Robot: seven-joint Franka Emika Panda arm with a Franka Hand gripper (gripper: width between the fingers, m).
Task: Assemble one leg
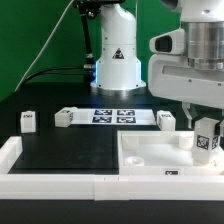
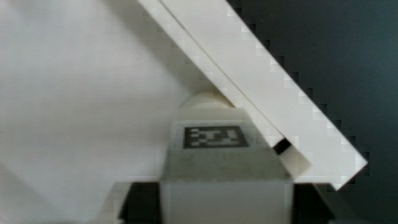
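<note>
The leg (image 1: 207,141) (image 2: 217,136), a small white boxy block with a black-and-white square tag, hangs at the exterior view's right, over the near corner of the big white tray-like piece (image 1: 150,158). The pincer (image 1: 207,128) (image 2: 217,188) is clamped on it, its dark fingers (image 2: 295,193) pressed against the block's two sides. Whether the leg touches the tray's raised rim, I cannot tell. The plastic looks smooth and matte. Three spare blocks (image 1: 65,117) stand on the black table (image 1: 70,150), around the flat marker board (image 1: 118,116).
</note>
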